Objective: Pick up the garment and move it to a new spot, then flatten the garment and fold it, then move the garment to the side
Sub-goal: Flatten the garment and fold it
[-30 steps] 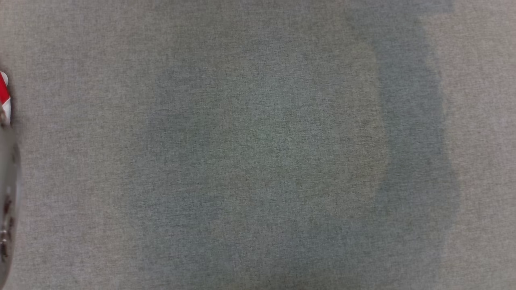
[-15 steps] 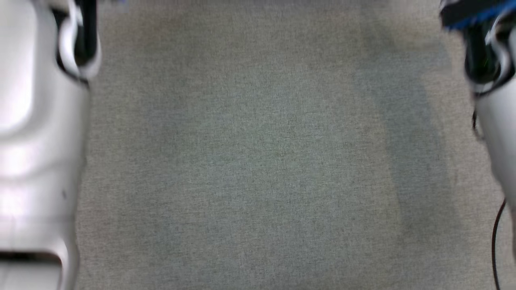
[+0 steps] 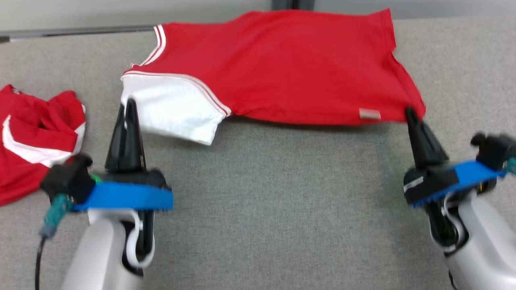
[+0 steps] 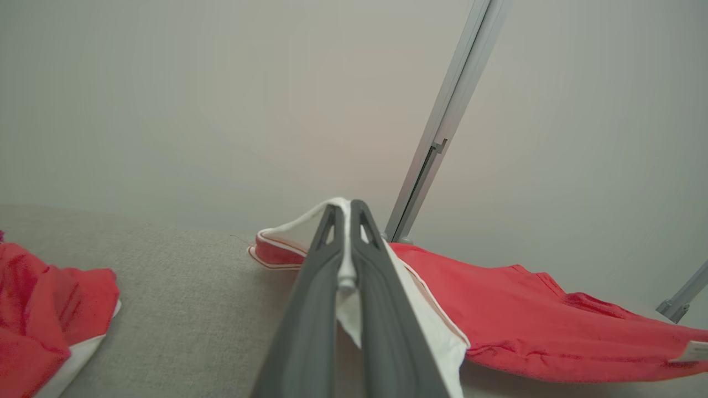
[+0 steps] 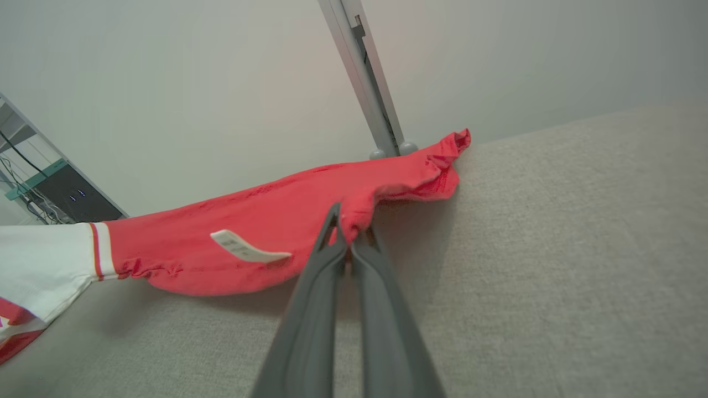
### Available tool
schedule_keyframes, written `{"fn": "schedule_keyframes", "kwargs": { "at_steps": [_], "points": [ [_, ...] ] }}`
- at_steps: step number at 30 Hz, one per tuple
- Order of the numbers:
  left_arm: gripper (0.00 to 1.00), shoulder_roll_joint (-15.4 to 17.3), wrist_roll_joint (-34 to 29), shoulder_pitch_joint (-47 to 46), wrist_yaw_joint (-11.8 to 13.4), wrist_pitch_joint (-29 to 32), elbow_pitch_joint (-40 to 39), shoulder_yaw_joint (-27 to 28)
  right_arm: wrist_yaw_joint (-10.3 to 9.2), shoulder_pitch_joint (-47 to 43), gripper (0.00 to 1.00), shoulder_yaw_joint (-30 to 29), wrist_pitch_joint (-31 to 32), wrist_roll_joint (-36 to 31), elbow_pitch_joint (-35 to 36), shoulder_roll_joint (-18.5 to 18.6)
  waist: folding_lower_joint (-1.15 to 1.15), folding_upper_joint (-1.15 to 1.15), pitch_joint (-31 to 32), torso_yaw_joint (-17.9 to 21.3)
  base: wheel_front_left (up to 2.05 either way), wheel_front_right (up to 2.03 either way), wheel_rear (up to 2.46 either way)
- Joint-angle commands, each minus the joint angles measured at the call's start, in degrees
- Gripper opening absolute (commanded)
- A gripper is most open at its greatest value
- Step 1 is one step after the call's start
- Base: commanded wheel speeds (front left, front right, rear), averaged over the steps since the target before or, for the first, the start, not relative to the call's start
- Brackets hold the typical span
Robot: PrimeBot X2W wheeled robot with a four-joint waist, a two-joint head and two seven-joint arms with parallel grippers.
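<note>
Left end effector [image 3: 129,104] pinching garment [image 3: 282,60] at sleeve, right end effector [image 3: 409,112] pinching hem corner; both aimed forward

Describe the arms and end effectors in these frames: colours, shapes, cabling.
Matching pair: the left end effector and right end effector each have two long, dark, tapering fingers with triangular cut-outs near the tips, on a black base. A bright blue plate crosses each wrist. The forearms are glossy pale grey-white. A teal connector with a dark cable hangs off the left wrist.
</note>
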State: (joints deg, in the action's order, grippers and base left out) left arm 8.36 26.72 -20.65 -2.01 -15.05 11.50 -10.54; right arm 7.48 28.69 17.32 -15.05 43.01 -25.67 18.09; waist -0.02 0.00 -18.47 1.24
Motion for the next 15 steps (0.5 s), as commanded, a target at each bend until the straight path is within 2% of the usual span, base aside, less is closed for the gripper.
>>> {"fn": "schedule_keyframes", "kwargs": {
  "at_steps": [1,15],
  "points": [
    [0.0,-0.4,0.3,2.8,0.3,-0.2,-1.2,0.5,0.03,-3.2,0.0,-0.7,-0.2,0.0,0.5,-0.2,0.02,0.0,1.5,0.4,0.0,0.0,0.0],
    [0.0,-2.6,1.6,27.3,1.8,0.1,-6.8,-1.1,0.02,-24.9,0.0,-5.7,0.1,-2.4,4.4,-2.0,0.02,0.0,11.6,-0.4,0.0,0.0,0.0]
  ]
}}
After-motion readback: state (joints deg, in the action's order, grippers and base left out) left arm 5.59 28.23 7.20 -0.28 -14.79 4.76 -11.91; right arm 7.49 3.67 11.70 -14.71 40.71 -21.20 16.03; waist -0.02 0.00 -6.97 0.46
